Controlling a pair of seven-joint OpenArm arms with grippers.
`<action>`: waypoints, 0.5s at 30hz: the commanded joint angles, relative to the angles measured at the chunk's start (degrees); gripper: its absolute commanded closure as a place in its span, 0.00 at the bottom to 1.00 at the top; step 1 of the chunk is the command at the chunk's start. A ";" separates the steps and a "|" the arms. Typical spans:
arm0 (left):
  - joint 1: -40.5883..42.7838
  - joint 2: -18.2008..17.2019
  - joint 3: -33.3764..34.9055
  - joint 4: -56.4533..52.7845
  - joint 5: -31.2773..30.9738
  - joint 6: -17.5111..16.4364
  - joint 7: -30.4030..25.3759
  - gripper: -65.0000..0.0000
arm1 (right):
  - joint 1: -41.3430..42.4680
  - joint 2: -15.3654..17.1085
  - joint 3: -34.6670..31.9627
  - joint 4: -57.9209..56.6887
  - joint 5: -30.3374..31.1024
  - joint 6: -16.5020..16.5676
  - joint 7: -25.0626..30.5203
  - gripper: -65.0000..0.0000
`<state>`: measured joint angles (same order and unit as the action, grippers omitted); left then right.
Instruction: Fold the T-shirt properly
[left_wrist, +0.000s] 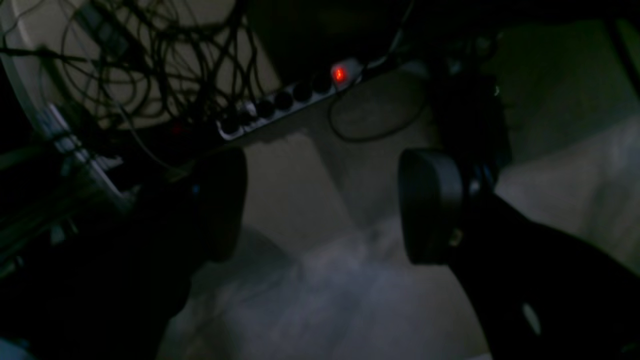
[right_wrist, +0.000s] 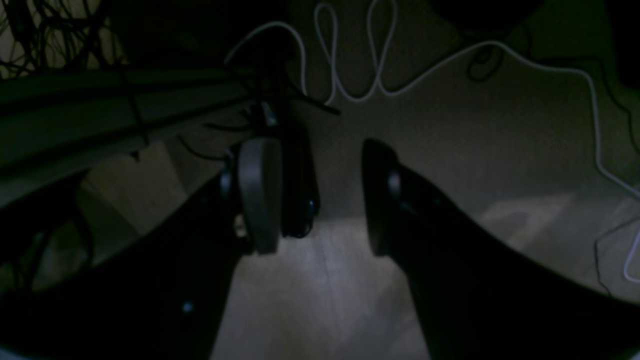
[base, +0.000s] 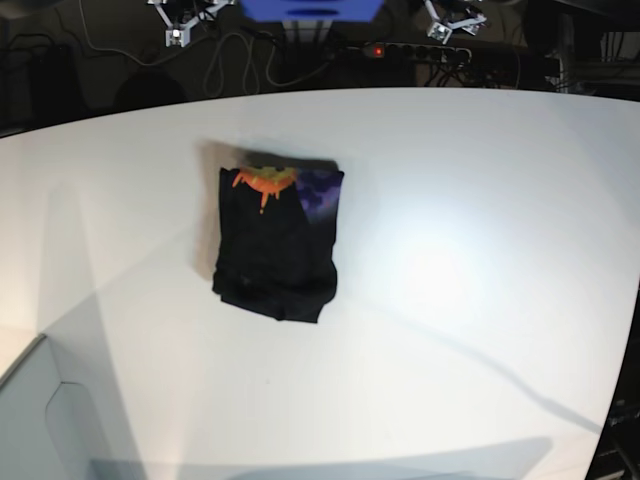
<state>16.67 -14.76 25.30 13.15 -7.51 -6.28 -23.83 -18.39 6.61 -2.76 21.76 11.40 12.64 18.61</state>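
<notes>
Left wrist view: the left gripper (left_wrist: 320, 205) hangs over a dim floor with its 2 pads spread wide and nothing between them. A power strip (left_wrist: 290, 100) with a glowing red switch lies beyond, beside a tangle of black cables (left_wrist: 150, 65).

Right wrist view: the right gripper (right_wrist: 317, 197) is likewise parted and empty – a white cable (right_wrist: 360, 65) loops across the floor behind it.

Base view: the T-shirt (base: 277, 238) lies folded into a compact black rectangle on the white table (base: 480, 250), left of centre, with orange and purple print showing along its far edge. Neither arm reaches over the table.
</notes>
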 joint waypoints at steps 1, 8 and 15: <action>0.26 -0.05 0.15 0.00 0.17 -0.35 -0.03 0.30 | 0.41 0.47 0.00 0.26 0.07 0.06 0.51 0.63; -0.53 0.57 0.06 0.17 -0.18 -0.35 -2.49 0.30 | 3.23 0.55 0.00 -4.13 -0.01 0.06 0.33 0.63; -2.12 2.59 -0.29 -0.18 -0.27 -0.35 -2.49 0.30 | 3.49 0.29 0.08 -4.92 0.25 0.06 -0.19 0.62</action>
<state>14.28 -11.66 25.17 12.86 -7.55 -6.87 -25.71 -14.33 6.50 -2.79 16.82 11.44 12.64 17.87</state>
